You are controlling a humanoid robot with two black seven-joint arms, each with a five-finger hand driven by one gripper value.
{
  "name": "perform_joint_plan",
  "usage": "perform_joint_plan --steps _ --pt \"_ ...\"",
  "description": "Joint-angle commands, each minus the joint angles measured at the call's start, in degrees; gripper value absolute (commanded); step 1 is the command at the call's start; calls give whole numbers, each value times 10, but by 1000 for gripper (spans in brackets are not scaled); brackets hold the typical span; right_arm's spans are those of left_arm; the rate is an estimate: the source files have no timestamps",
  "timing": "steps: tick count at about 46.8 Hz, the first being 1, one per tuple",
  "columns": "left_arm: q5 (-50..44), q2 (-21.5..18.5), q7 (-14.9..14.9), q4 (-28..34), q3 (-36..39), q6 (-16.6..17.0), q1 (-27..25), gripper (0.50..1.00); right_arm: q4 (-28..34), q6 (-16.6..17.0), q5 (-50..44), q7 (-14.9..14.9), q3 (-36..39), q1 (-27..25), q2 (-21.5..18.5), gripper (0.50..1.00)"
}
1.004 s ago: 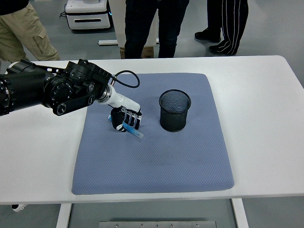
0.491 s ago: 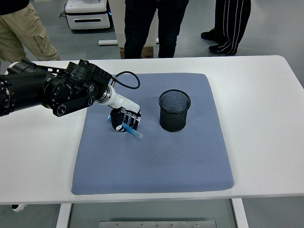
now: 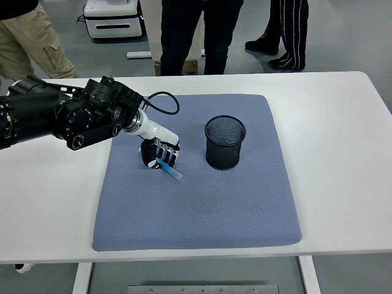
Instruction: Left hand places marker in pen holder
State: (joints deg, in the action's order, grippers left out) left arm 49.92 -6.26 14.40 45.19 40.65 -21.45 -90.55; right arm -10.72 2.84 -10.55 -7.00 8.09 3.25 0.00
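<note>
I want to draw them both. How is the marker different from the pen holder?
The marker is blue, thin and slanted, while the pen holder is black, wide, round and upright. The marker is gripped in the left hand; the pen holder stands free, nothing touching it. The marker looks solid; the pen holder is see-through mesh with an open top. Both are over the blue mat.

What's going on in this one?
The left robot hand is closed around a blue marker low over the blue mat, left of the black mesh pen holder. The marker is not in the holder yet. The right arm is out of view. People stand behind the table.
</note>
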Motion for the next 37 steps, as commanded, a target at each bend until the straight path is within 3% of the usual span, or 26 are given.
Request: perform_joint_plan --steps 1,37 --pt "0 -2 0 -1 0 0 -4 500 0 0 0 0 0 0 0 1000" --pt "-8 -5 1 -7 -1 4 -10 500 0 0 0 0 0 0 0 1000"
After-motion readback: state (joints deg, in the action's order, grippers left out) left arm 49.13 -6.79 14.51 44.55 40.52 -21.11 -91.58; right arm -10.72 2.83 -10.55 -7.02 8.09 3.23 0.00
